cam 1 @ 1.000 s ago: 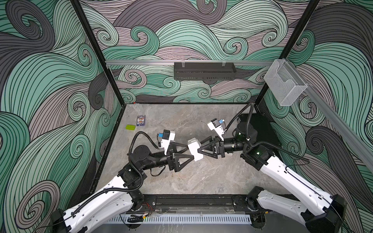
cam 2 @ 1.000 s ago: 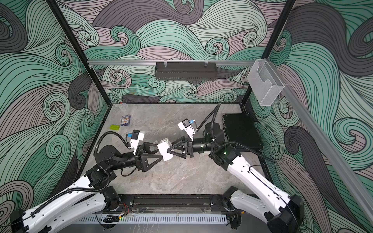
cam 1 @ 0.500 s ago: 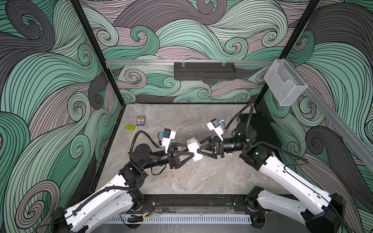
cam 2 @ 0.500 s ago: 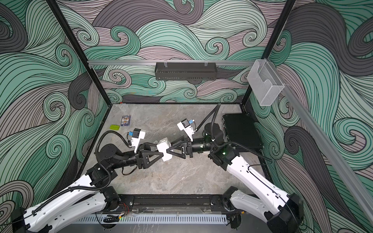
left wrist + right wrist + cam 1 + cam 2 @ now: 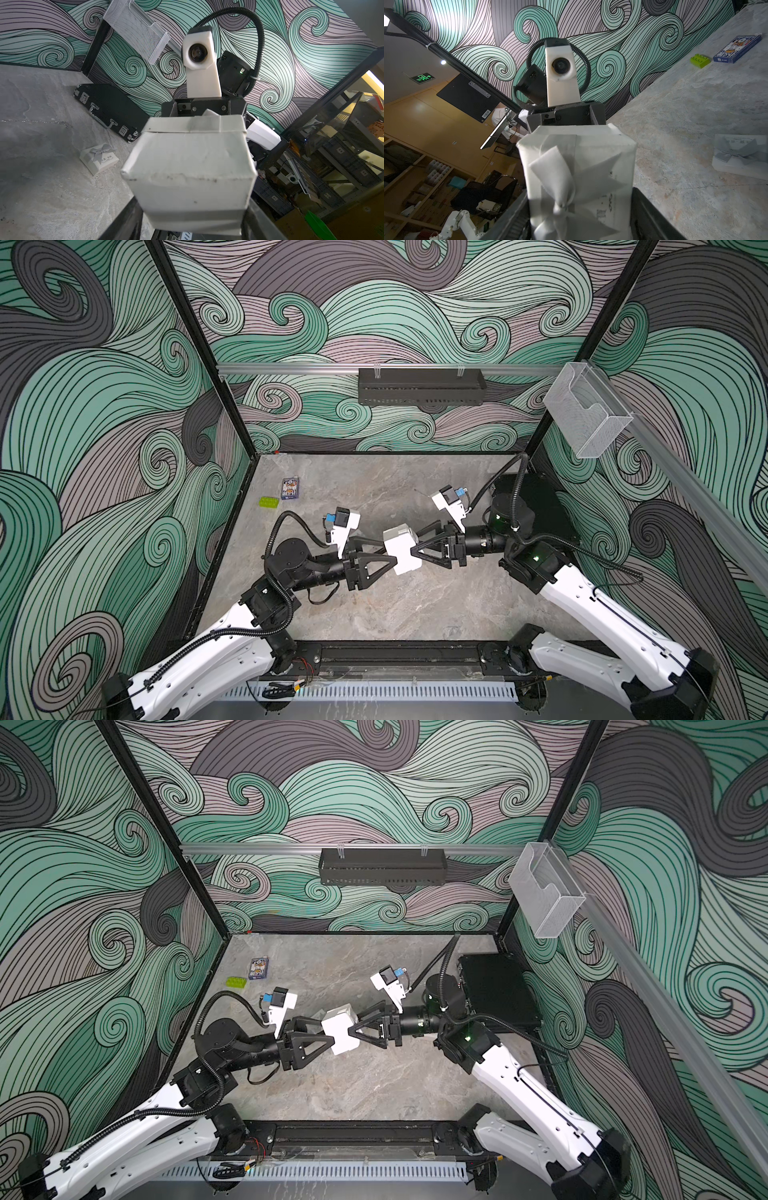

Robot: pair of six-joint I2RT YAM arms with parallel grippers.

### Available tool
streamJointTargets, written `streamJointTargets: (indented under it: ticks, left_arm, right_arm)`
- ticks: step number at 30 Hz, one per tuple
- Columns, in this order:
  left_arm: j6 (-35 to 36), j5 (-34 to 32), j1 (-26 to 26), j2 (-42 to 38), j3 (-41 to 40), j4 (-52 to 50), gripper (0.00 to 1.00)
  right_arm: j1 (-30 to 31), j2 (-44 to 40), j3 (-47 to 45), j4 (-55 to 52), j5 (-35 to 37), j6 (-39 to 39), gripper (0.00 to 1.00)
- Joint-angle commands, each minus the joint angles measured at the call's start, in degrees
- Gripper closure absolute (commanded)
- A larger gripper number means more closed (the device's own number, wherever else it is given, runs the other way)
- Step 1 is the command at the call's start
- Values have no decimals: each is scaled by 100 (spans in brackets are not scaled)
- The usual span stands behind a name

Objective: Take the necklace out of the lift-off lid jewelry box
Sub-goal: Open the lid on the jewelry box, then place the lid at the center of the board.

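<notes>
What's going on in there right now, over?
Left and right jaws shut on jewelry box, held aloft. Lid being pulled off. Nothing in the way.

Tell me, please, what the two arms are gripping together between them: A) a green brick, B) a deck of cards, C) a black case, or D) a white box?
D: the left gripper and right gripper both clamp the white box, held aloft between them.
</notes>
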Motion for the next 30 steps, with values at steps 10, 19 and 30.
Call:
streamJointTargets:
  ticks: [10,19,30]
  left_arm:
    - [291,-231,28,-227,131,-294,37]
    - [319,-271,34,-238,136,-318,37]
    - [380,-176,34,-77,105,-256,37]
  right_arm:
    - [-410,-434,113,-2445,1892,-1109,30]
    - [-411,755,-652,-3066,4547,-1114,31]
    - [-412,2337,-694,-2764,5155,-1107,20]
